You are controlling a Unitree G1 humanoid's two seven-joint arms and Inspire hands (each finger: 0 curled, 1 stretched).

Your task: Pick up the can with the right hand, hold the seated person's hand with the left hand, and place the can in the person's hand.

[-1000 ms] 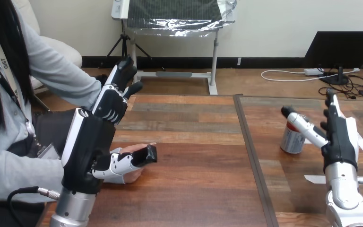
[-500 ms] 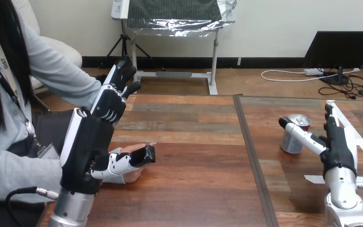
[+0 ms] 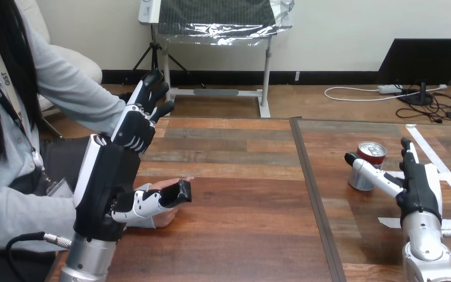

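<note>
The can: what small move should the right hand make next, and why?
Probably ease the right hand forward and close it round the can: the can stands upright, the hand is open, thumb across its front, fingers straight beside it, nothing gripped yet.

The left hand (image 3: 108, 176) covers part of the person's hand (image 3: 167, 184), but it is open and holds nothing. The right hand (image 3: 420, 188) hides part of the can (image 3: 371, 153).

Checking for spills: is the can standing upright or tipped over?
Upright. The can stands on its base on the table, its round top facing up, beside the right hand's thumb.
</note>
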